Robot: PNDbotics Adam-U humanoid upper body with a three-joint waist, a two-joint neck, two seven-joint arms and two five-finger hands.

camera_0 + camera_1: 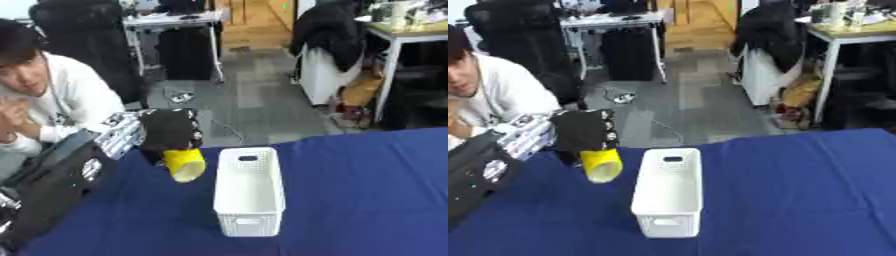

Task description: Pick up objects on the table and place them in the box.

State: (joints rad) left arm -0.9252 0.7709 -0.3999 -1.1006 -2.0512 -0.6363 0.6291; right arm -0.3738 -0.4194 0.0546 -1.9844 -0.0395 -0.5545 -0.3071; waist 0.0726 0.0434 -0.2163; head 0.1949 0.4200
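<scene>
Blue cloth covers the table (367, 190), with an office floor, desks and chairs beyond its far edge. From the left eye, the left hand (171, 131) has its black fingers curled round a yellow cup (185, 164), which hangs tilted, open mouth facing down and toward the near side, just left of the white box (249, 192) and off the cloth. The box stands empty, its long side running near to far. From the right eye, the cup (601, 166) shows a clear gap to the box's left wall (647, 186). Judging from this, the cup has yet to cross that wall; carried too low it could knock the rim and shove the light box, and released early it would drop outside. The right hand shows in neither view.
</scene>
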